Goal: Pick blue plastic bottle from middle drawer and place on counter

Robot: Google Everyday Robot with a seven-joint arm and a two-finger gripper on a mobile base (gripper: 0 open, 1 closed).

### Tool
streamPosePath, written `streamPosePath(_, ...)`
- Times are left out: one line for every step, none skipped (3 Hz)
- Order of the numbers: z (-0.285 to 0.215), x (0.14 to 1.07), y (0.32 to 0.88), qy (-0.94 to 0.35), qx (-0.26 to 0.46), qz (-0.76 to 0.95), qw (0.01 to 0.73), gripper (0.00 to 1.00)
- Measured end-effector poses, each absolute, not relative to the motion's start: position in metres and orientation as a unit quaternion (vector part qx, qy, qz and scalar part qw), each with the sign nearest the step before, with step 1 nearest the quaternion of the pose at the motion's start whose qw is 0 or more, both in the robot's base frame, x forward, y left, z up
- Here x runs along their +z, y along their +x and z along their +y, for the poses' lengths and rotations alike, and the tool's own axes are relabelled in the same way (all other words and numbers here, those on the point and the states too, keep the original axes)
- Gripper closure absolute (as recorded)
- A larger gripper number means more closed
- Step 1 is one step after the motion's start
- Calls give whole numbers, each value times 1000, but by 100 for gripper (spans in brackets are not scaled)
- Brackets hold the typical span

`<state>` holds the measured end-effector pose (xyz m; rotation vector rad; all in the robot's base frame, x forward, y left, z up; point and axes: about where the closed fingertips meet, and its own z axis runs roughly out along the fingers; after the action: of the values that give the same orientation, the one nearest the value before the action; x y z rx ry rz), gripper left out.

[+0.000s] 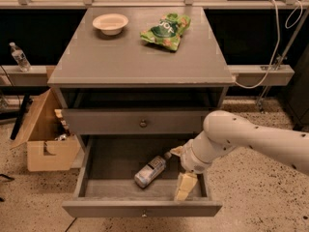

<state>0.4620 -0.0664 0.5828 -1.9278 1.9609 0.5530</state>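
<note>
The robot's pincer (176, 174) hangs spread and empty inside the pulled-out middle drawer (111, 161). The blue plastic bottle (150, 170) lies on its side just beside it, toward the drawer's centre, its cap end nearest the upper finger. Well above the pincer, the table (125, 57) carries a white bowl (110, 23) and a green snack bag (165, 31).

Showing smooth white rounded arm (251, 139) w/ dark specks, ending in gripper (176, 174) w/ cream fingers (185, 187), inside middle drawer (108, 166), rt side.
</note>
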Motion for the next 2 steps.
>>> streamPosePath(-63, 558, 477, -691, 190, 680, 154, 0)
streamPosePath(-62, 516, 508, -715, 189, 657, 145, 0)
